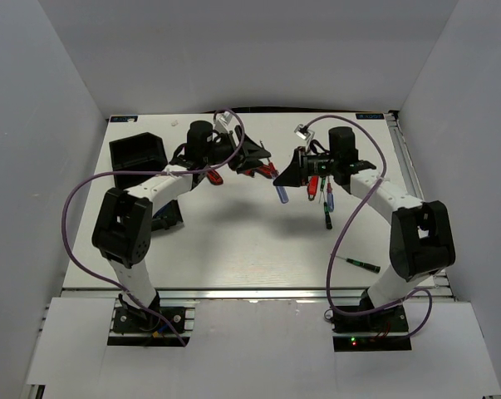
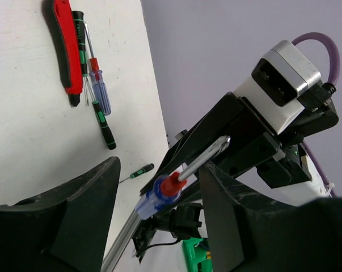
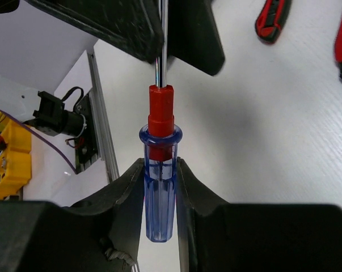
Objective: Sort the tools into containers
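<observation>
Filling the middle of the top view: white bench [image 1: 233,249], with one black bin [image 1: 138,152] at its upper left, open side up. Second bin not clearly seen; a dark shape [image 1: 165,218] by the left arm may be it, cannot tell. Both arms meet at upper centre.

The right tool [image 3: 159,173] is clamped on the blue handle of a red-collared screwdriver [image 3: 159,209], held off the bench, shaft pointing at the left tool [image 2: 159,170]. Left tool's fingers are apart with the shaft reaching into the gap, nothing gripped.

On the bench near the left tool lie red-and-black utility knives. A few loose screwdrivers [image 1: 326,204] sit right of centre, and one black-green screwdriver [image 1: 358,263] lies alone at lower right.

Step, as I read it: handover right to left, since the visible bin is on the left side. To do it well:
- left pinches the shaft squarely, close to the red collar, before right lets go
- thin round steel may slip or swing, so grip firmly and don't pull until right opens

Views: right wrist shows the clamp on the handle and how the shaft is centred, which the top view hides. Left wrist shows the wide left gap, plus a red knife [image 2: 66,45] at its upper left. Only the top view shows the bin.
</observation>
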{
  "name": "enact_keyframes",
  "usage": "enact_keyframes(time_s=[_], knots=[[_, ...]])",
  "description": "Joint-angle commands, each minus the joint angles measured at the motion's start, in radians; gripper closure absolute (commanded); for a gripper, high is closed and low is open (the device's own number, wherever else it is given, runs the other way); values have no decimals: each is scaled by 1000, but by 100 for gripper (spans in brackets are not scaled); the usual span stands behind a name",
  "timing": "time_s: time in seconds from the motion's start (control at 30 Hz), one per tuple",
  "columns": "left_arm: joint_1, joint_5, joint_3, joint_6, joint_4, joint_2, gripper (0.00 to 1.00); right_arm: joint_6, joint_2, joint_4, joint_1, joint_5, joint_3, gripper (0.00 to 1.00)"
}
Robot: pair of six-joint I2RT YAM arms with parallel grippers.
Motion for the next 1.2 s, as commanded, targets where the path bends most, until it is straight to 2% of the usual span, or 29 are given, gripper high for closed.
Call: enact_keyframes(time_s=[0.0, 0.07, 0.17, 0.2, 0.27, 0.3, 0.33, 0.4, 0.43, 0.53, 0.57, 0.67, 0.73, 0.8, 0.9, 0.97, 1.0, 1.03, 1.17], knots=[[-17, 14, 41, 21, 23, -22, 33, 43, 5, 91, 37, -20, 48, 100], [-18, 23, 47, 20, 24, -17, 36, 46, 11, 99, 52, -17, 60, 100], [-18, 32, 48, 29, 24, -16, 49, 54, 23, 105, 58, -15, 74, 100], [-18, 37, 51, 35, 24, -14, 59, 54, 26, 105, 58, -15, 77, 100], [-18, 51, 54, 41, 24, -11, 72, 52, 30, 105, 58, -15, 79, 100], [-18, 58, 57, 42, 24, -8, 86, 51, 28, 104, 58, -14, 79, 100], [-18, 68, 59, 49, 23, -6, 92, 49, 28, 102, 58, -14, 77, 97], [-18, 81, 58, 58, 20, -5, 99, 46, 25, 100, 58, -9, 73, 81], [-17, 77, 59, 81, 2, -8, 100, 40, 23, 96, 60, -9, 72, 63], [-7, 51, 80, 147, -110, -25, 100, 5, 16, 73, 60, -9, 74, 33], [6, 40, 90, 192, -150, -29, 100, -26, 8, 64, 60, -9, 74, 30], [77, -13, 120, 336, -326, -62, 100, -92, -9, 13, 57, -27, 73, 24], [133, -72, 136, 384, -459, -97, 100, -194, -21, -28, 54, -41, 68, 24], [241, -115, 139, 453, -531, -129, 100, -297, -42, -99, 52, -49, 59, 24], [373, -254, 165, 573, -679, -190, 100, -349, -72, -139, 37, -41, 23, 24], [446, -406, 185, 665, -776, -221, 100, -373, -88, -146, 21, -37, -1, 24], [456, -461, 205, 699, -801, -230, 100, -380, -92, -156, 15, -37, -9, 24], [462, -562, 212, 795, -837, -235, 100, -389, -95, -156, 11, -37, -13, 24], [464, -693, 219, 955, -881, -258, 100, -402, -98, -168, -23, -33, -27, 23]])
